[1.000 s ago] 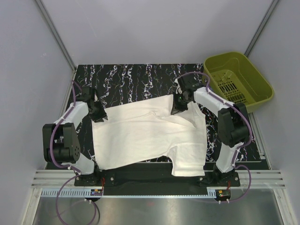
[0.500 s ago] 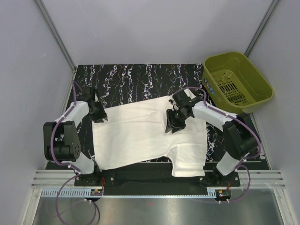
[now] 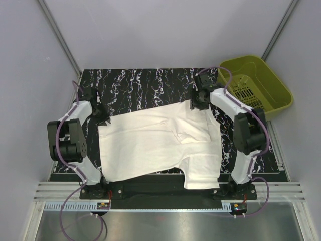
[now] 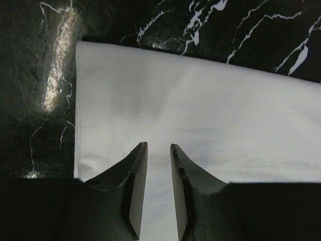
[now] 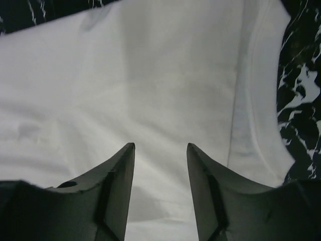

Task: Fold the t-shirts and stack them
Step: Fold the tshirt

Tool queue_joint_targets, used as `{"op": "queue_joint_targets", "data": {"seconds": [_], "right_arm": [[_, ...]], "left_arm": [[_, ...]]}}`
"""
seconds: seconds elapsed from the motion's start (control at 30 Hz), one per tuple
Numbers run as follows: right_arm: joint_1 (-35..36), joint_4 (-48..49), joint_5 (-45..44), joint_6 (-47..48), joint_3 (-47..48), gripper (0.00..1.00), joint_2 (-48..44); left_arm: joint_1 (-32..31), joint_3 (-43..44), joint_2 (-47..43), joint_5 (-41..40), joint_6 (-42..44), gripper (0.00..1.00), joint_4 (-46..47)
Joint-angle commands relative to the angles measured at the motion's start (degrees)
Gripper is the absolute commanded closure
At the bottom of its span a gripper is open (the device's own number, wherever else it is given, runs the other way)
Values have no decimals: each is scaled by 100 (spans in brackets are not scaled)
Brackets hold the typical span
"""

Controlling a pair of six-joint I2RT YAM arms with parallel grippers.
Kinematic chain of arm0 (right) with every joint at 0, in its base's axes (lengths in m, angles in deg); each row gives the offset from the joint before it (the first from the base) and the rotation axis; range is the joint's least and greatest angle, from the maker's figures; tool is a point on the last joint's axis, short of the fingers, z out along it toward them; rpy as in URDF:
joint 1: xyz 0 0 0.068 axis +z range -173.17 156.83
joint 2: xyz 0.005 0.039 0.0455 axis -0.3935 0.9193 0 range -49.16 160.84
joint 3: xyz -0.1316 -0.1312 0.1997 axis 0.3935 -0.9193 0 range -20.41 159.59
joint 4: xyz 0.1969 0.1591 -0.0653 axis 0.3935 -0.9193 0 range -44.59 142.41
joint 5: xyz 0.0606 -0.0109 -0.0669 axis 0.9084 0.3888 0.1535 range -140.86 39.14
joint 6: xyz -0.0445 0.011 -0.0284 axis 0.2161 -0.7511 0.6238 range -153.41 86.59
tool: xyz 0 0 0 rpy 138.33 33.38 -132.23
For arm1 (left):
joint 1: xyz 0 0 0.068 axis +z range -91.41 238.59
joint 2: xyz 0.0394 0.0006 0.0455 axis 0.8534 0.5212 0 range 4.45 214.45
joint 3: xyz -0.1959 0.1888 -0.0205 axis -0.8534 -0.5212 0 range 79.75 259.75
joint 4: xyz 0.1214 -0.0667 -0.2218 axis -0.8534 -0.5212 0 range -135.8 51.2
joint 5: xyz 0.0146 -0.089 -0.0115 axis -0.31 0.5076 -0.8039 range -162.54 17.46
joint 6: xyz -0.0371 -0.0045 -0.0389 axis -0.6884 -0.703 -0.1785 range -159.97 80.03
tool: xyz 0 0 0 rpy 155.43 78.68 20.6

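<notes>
With both wrist cams looking straight down on cloth, here's the state.

Left claw [image 3: 104, 119]: jaws only a narrow slot apart, nothing pinched, cloth visible through the gap. It sits over the left end of the t-shirt [image 3: 155, 145]. In its wrist view a square corner of the shirt lies ahead and left of the fingertips [image 4: 134, 173], with bare table [image 3: 140, 85] beyond that corner and along the far edge. Can't tell whether the tips touch the fabric.

Right claw [image 3: 198, 104]: jaws clearly spread, empty. It's over the shirt's far right corner. Below and ahead of its fingers [image 5: 120, 175] is plain off-white cloth with soft creases. A stitched hem band runs just right of the right finger, then the cloth ends and black marble-pattern table shows.

Shirt itself: one tee, spread flat, plain side up. It spans the stretch between the two claws and runs back toward the arm bases, with a flap reaching toward the right arm's base.

Green basket [image 3: 273, 80] sits off to the right of the right claw, at the table's far right corner, apart from the shirt.
</notes>
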Motion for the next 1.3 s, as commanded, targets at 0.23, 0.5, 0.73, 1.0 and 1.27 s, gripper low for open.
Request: {"op": "queue_joint_targets", "data": {"seconds": [0.23,0.5,0.73,1.0,1.27], "right_arm": [[32,347,-1834,176,2234,41,1980],[-232,568,-1949,397,2726,52,2640],[-566,165,-1695,652,3315,53,3350],[-557,-609,-1456,494,5262,54,4405],[-549,-172,-1114,344,6805,54,5251]], "left_arm": [[46,637,851,-1050,-385,68,-84],[256,927,1457,-1112,-640,68,-294],[555,1216,1817,-1024,-719,66,-497],[951,1902,2257,-841,-570,66,-779],[1101,3220,3005,-602,-218,65,-946]]}}
